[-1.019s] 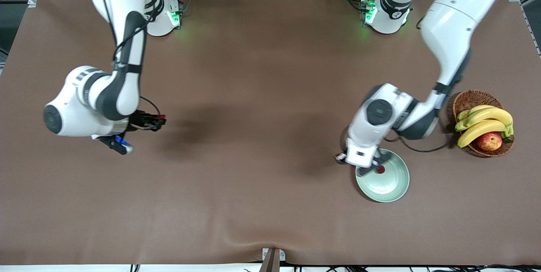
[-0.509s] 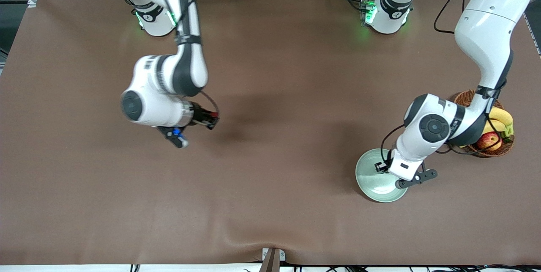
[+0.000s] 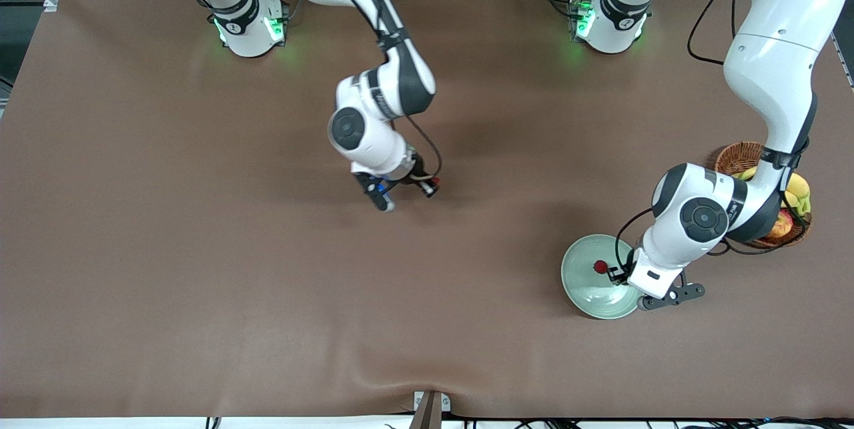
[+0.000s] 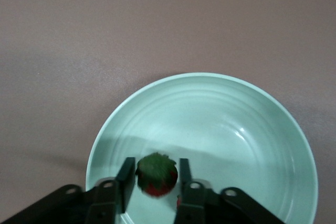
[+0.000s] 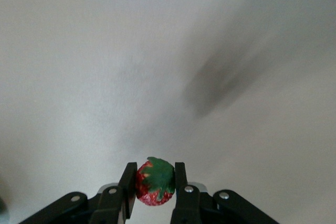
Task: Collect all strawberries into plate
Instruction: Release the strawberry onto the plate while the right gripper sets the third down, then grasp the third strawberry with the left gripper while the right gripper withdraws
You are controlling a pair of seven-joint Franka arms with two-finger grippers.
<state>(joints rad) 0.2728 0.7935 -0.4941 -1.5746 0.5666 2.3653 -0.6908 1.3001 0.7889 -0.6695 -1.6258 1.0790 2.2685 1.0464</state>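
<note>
Small dark marks on the collar rings of the left arm base [image 3: 610,19] and the right arm base [image 3: 247,29], too small to read. Toward the left arm's end of the brown table [image 3: 200,282], the mint-green plate [image 3: 574,282], nearer the front camera than the wicker basket [image 3: 737,155]. Low over the plate, the left gripper [image 3: 615,273], with the plate strawberry [image 4: 156,174] framed in it, green cap facing the wrist camera. Its hold on that berry now loosening; cannot tell whether the berry rests on the plate's floor or hangs just above it. Beside the gripper body in the left wrist view, a red speck [image 4: 178,200], with too little showing to name it. Part of the plate's rim cut off there by the picture's edge and by the gripper; in the front view, covered by the left arm's wrist. Basket largely hidden by the same arm, with only bits of yellow bananas [image 3: 798,187] and a red apple [image 3: 782,226] peeking out. Over bare table about midway between the two ends, the right gripper [image 3: 430,187], clamped on the carried strawberry [image 5: 155,184], red flesh and green cap pinched between both fingers [image 5: 127,182]. Table surface in the right wrist view smeared and washed pale, with one dark blurred shadow on it.
</note>
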